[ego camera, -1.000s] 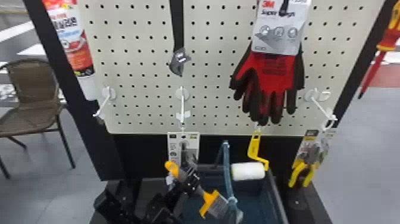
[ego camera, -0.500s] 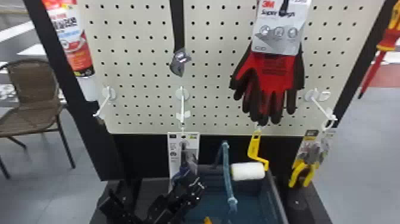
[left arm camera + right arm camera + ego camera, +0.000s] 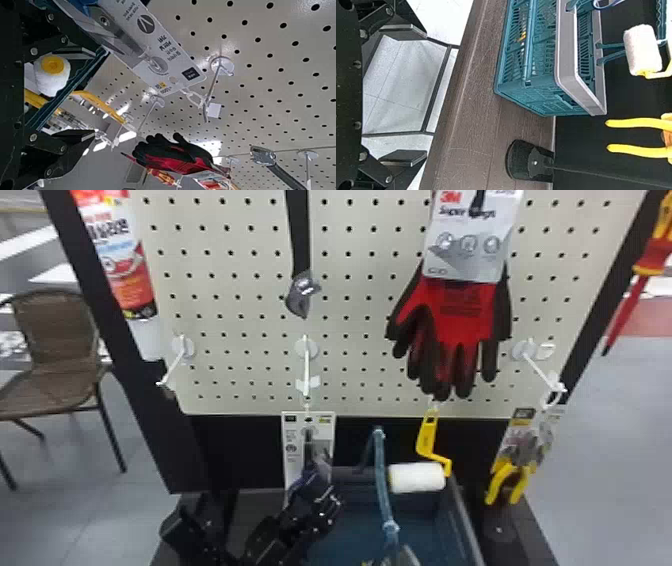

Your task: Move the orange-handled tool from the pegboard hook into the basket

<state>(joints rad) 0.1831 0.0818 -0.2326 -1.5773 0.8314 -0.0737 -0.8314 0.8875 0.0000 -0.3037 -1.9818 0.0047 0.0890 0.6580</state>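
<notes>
Where the pegboard [image 3: 250, 307] ends, the basket [image 3: 566, 51] stands below. The left gripper [image 3: 324, 497], at the basket's left side, and the right gripper [image 3: 415, 95] are open, each holding nothing. The orange-handled tool [image 3: 407, 557] lies in the basket, near side.

Lettering marks the tube [image 3: 125, 265], glove tag [image 3: 462, 255], hanging card [image 3: 291, 457]

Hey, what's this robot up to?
It's moving an orange-handled tool from the pegboard to the basket. Something orange shows inside the basket, probably that tool. The left gripper is open and empty near a hanging packaged item; the right gripper is open and empty too.
</notes>
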